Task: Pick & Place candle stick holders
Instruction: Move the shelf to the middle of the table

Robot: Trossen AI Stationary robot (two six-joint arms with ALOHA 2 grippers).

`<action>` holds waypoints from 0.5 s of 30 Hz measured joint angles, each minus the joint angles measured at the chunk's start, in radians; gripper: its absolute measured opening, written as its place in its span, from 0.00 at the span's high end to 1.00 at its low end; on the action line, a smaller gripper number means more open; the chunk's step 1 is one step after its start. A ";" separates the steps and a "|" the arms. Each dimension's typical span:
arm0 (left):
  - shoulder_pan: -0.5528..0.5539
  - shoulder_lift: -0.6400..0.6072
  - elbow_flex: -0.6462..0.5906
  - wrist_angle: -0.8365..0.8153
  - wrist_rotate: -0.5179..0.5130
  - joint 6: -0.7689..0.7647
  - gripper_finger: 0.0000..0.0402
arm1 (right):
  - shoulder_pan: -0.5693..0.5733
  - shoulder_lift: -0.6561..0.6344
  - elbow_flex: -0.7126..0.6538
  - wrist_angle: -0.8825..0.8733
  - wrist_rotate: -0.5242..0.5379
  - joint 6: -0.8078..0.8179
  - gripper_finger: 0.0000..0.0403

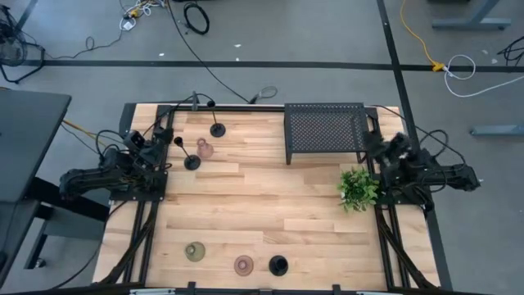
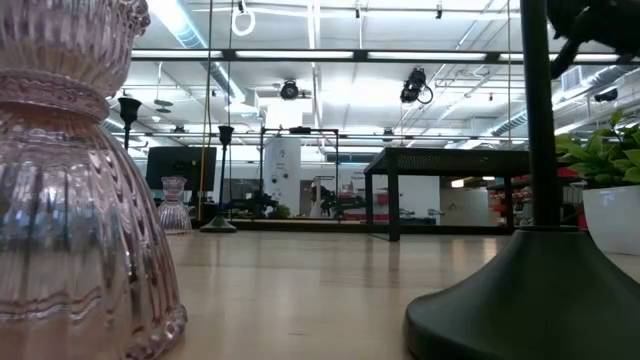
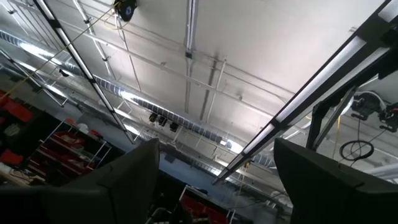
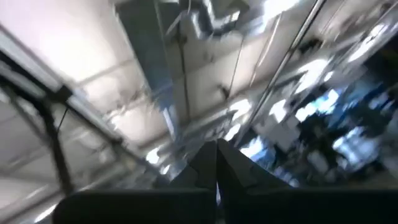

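Three black candle stick holders stand on their round bases: two at the far left and one at the near edge. One pinkish holder stands between the far two. Another pinkish one and an olive one stand at the near edge. My left gripper is at the table's left edge, open and empty, pointing up at the ceiling. My right gripper is at the right edge, shut and empty.
A black perforated metal tray stands on legs at the far middle-right. A small green plant in a white pot stands by the right arm. Bare wood lies in the table's middle.
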 joint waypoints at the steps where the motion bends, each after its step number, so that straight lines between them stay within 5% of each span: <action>1: 0.000 0.000 0.000 -0.008 0.003 0.006 0.22 | 0.000 0.012 0.000 -0.022 -0.051 0.037 0.97; 8: 0.000 0.000 0.000 -0.044 -0.002 0.007 0.22 | 0.002 0.099 0.000 -0.072 -0.305 0.061 0.97; 12: 0.000 0.000 0.000 -0.044 -0.004 0.007 0.22 | 0.002 0.163 0.000 -0.070 -0.370 0.069 0.97; 15: 0.000 0.000 0.000 -0.045 -0.004 0.007 0.22 | 0.002 0.204 0.000 0.026 -0.324 0.081 0.97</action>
